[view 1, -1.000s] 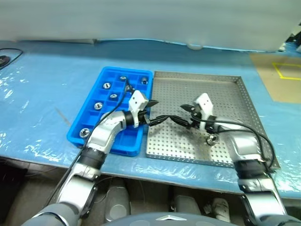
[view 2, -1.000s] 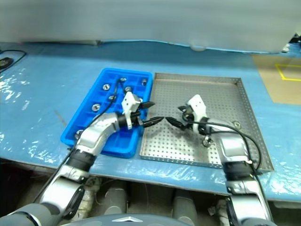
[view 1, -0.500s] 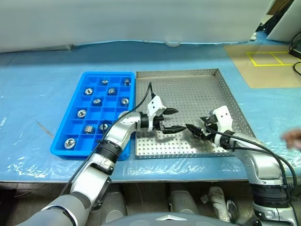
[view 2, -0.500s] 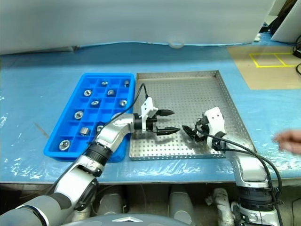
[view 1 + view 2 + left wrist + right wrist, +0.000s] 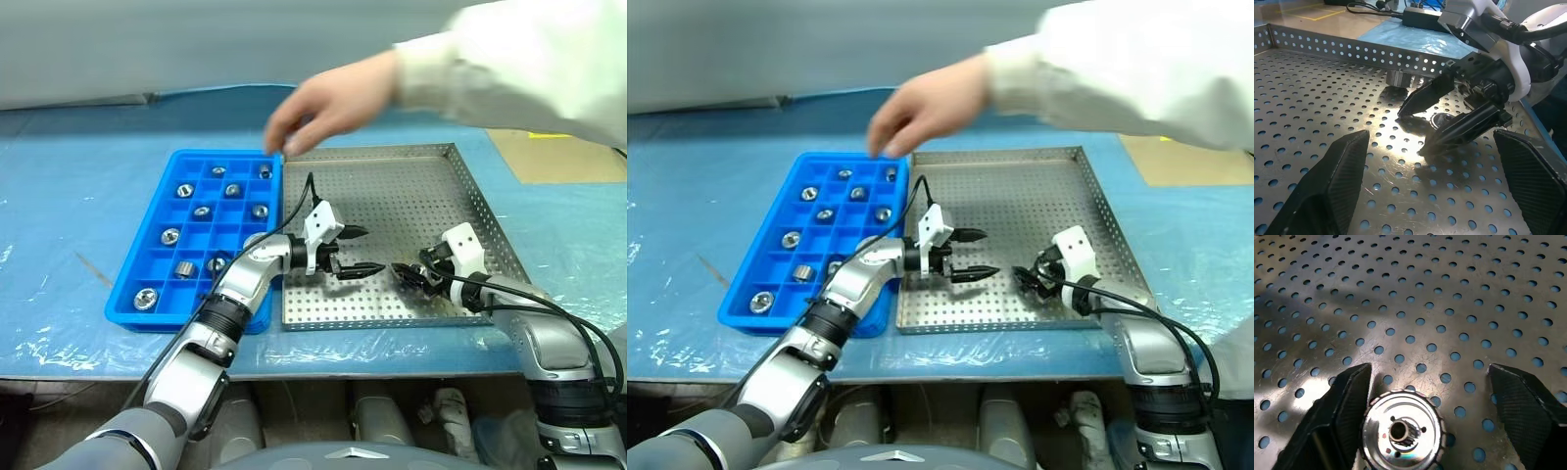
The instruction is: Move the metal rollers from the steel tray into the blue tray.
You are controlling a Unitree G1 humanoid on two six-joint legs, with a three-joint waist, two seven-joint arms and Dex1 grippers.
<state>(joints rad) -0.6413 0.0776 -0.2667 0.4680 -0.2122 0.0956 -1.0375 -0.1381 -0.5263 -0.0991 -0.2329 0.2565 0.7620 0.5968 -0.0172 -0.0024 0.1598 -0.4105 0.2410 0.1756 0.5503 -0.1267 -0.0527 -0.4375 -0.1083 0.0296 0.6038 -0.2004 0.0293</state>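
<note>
Reaching in at the upper middle since half a second ago, a person's hand (image 5: 328, 103) nears the blue tray (image 5: 147, 264), while the right end effector (image 5: 1425, 431), part-open around a metal roller (image 5: 1403, 431) on the steel tray (image 5: 411, 186) at lower right, could pinch off-centre and flick it away, and the left end effector (image 5: 355, 250) waits wide at centre.

My left gripper (image 5: 358, 251) sits level, pointing across toward my right side, fingers spread wide with nothing between them. My right gripper (image 5: 404, 275) angles downward and back toward the left one, so the two sets of tips face each other, near but apart; its fingers (image 5: 1342, 406) stand apart. A person's hand (image 5: 328, 103) in a white sleeve (image 5: 509, 64) reaches in beyond both grippers, well clear of them.
</note>
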